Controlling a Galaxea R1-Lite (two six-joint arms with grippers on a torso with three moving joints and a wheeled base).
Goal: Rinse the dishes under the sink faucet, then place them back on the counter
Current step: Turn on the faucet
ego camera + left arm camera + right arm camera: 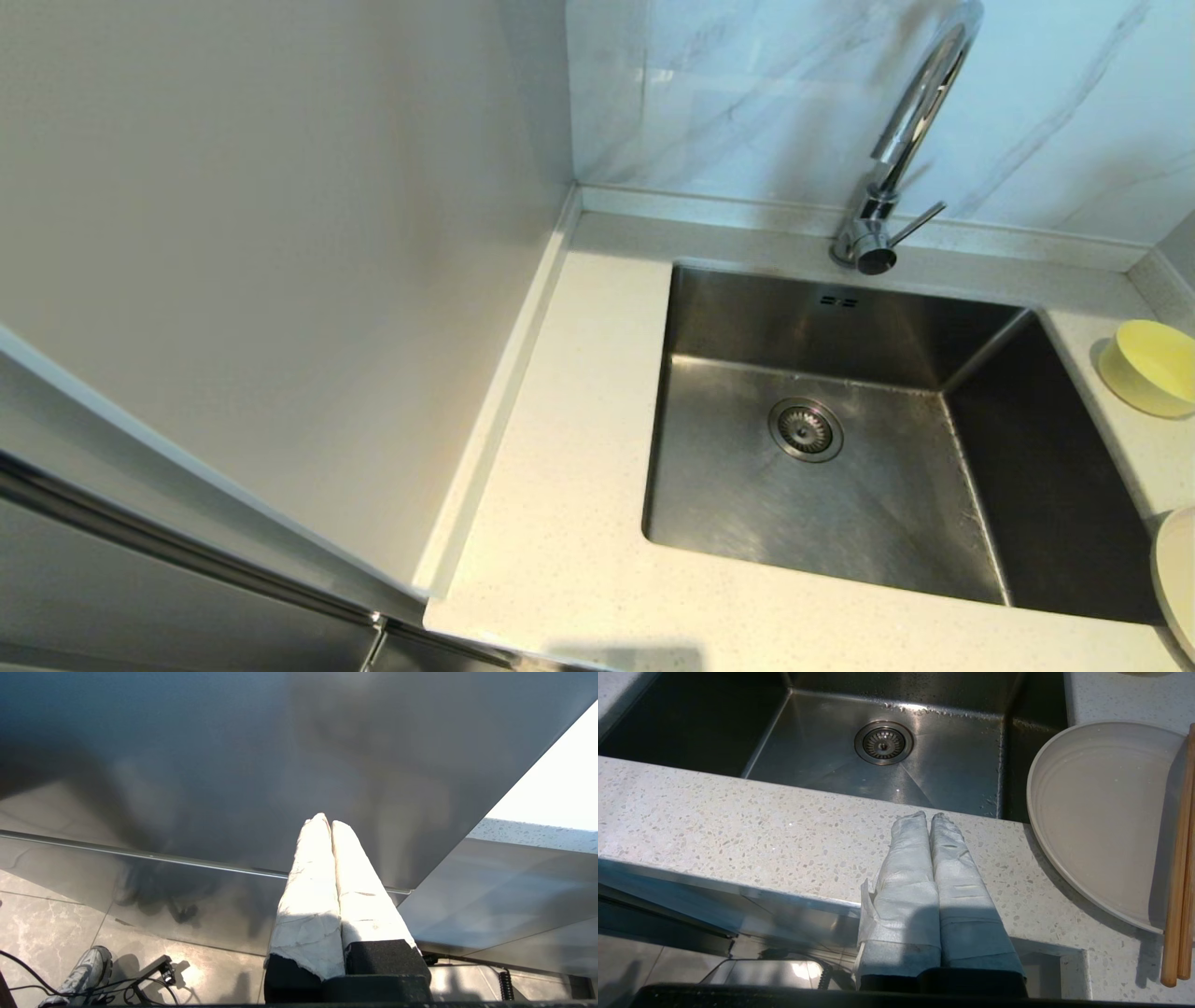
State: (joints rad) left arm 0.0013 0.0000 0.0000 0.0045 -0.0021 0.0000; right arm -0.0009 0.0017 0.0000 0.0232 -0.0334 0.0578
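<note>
The pale-yellow bowl (1153, 366) sits on the speckled counter (579, 485) to the right of the steel sink (840, 448). An off-white plate (1101, 816) lies on the counter nearer the front right, its edge just showing in the head view as the plate (1178, 574). A pair of wooden chopsticks (1178, 858) rests along the plate's right side. The chrome faucet (901, 140) stands behind the sink. My right gripper (930, 815) is shut and empty, over the counter's front edge left of the plate. My left gripper (325, 821) is shut and empty, low beside a grey cabinet panel.
A tall off-white panel (261, 261) walls off the counter's left side. The sink has a round drain (805, 429). A raised back edge (747, 210) runs along the marble-look wall. Cables and a shoe lie on the floor (84, 970) below the left arm.
</note>
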